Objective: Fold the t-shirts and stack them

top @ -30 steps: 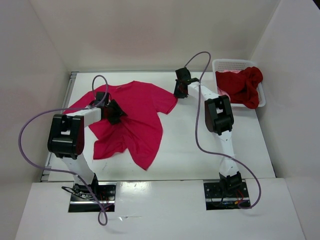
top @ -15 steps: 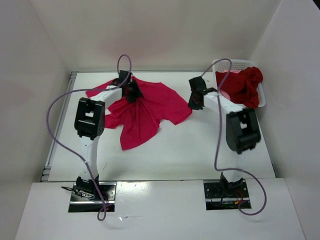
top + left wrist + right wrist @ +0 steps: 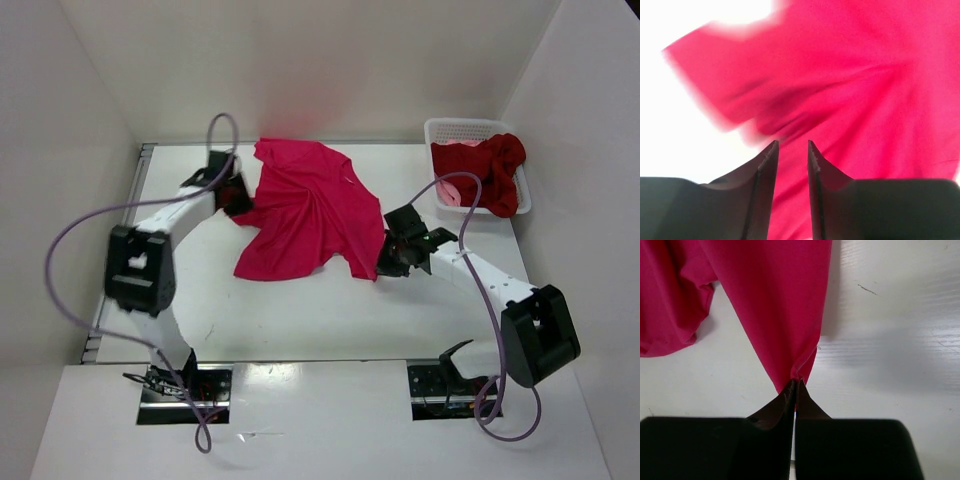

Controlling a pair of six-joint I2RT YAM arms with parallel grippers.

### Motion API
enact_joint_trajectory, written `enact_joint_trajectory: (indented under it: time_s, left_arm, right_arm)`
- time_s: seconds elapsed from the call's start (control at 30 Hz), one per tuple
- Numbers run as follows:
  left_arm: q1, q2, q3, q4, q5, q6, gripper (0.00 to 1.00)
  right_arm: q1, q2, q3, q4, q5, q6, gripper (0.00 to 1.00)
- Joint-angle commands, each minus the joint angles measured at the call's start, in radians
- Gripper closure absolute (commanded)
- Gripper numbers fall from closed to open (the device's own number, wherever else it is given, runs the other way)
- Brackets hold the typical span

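white plastic mesh basket [image 3: 462, 123], rectangular: 2 o'clock, far right corner of counter | smooth white counter [image 3: 330, 310]: small dark scuff [image 3: 867, 289], 1 o'clock in right wrist view | plain white walls [image 3: 300, 60]: three sides

A white worktop [image 3: 330, 310] fills the middle of the top view, boxed in by plain off-white walls [image 3: 300, 60] on the left, back and right. A thin metal rail [image 3: 118, 250] runs along its left edge. A glossy white ledge [image 3: 320, 420] lies at the near side, with two dark rectangular cut-outs [image 3: 215, 385] in it. The light is soft and even, leaving only faint shadows. Up close, the surface shows fine ribbing and a small dark scuff [image 3: 867, 289].
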Motion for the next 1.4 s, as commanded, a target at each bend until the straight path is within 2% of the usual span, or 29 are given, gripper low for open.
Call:
enact_joint_trajectory:
  time_s: [0.0, 0.03, 0.07, 0.1, 0.17, 0.2, 0.27, 0.3, 0.4, 0.47, 0.5, 0.53, 0.6, 0.67, 0.73, 0.8, 0.9, 1.03, 1.37]
  left_arm:
    - [0.055, -0.316, -0.315, 0.016, -0.083, -0.035, 0.66]
    - [0.055, -0.373, -0.385, 0.004, -0.106, -0.068, 0.72]
    - [0.065, -0.483, -0.45, -0.008, -0.12, -0.143, 0.82]
    - [0.074, -0.534, -0.566, -0.018, -0.101, -0.18, 0.84]
    - [0.095, -0.67, -0.652, -0.018, -0.074, -0.29, 0.88]
    - [0.107, -0.708, -0.683, -0.018, -0.045, -0.306, 0.88]
    - [0.107, -0.789, -0.737, 0.017, 0.01, -0.307, 0.82]
    - [0.107, -0.803, -0.751, 0.027, 0.078, -0.287, 0.81]
    - [0.107, -0.803, -0.792, 0.017, 0.068, -0.286, 0.93]
    - [0.107, -0.768, -0.849, 0.057, 0.078, -0.299, 0.95]
    - [0.107, -0.757, -0.863, 0.067, 0.078, -0.337, 0.92]
    - [0.107, -0.757, -0.877, 0.077, 0.078, -0.352, 0.82]
    - [0.107, -0.757, -0.906, 0.142, 0.094, -0.403, 0.54]
    - [0.107, -0.777, -0.927, 0.169, 0.106, -0.438, 0.41]
    - [0.107, -0.757, -0.94, 0.188, 0.097, -0.458, 0.32]
    - [0.107, -0.723, -0.94, 0.188, 0.097, -0.469, 0.32]
    - [0.107, -0.664, -0.949, 0.215, 0.087, -0.5, 0.41]
    - [0.107, -0.663, -0.972, 0.249, 0.06, -0.552, 0.51]
    - [0.098, -0.608, -0.984, 0.326, -0.018, -0.642, 0.51]
  right_arm:
    - [-0.003, -0.049, -0.012, -0.004, -0.038, 0.025, 1.0]
    - [-0.003, -0.049, -0.003, -0.004, -0.038, 0.025, 1.0]
    - [-0.003, -0.049, -0.003, -0.004, -0.038, 0.011, 1.0]
    - [-0.003, -0.049, 0.008, -0.004, -0.049, -0.003, 1.0]
    - [-0.003, -0.049, 0.018, -0.004, -0.06, -0.012, 1.0]
    - [-0.003, -0.049, 0.019, -0.004, -0.06, -0.012, 1.0]
    - [-0.003, -0.049, 0.019, 0.007, -0.069, -0.012, 1.0]
    - [-0.003, -0.049, 0.019, 0.007, -0.069, -0.021, 1.0]
    - [-0.003, -0.049, 0.028, 0.007, -0.069, -0.021, 1.0]
    - [-0.003, -0.059, 0.028, 0.032, -0.081, -0.021, 1.0]
    - [-0.003, -0.059, 0.028, 0.032, -0.081, -0.021, 1.0]
    - [-0.003, -0.059, 0.037, 0.032, -0.081, -0.012, 1.0]
    - [-0.003, -0.059, 0.037, 0.032, -0.081, -0.012, 1.0]
    - [-0.003, -0.059, 0.037, 0.032, -0.081, -0.003, 1.0]
    - [-0.003, -0.059, 0.037, 0.032, -0.081, -0.003, 1.0]
    - [-0.003, -0.069, 0.037, 0.041, -0.081, 0.006, 1.0]
    - [-0.003, -0.069, 0.028, 0.041, -0.081, 0.006, 1.0]
    - [-0.003, -0.079, 0.028, 0.041, -0.081, 0.006, 1.0]
    - [-0.003, -0.079, 0.028, 0.059, -0.092, 0.016, 1.0]
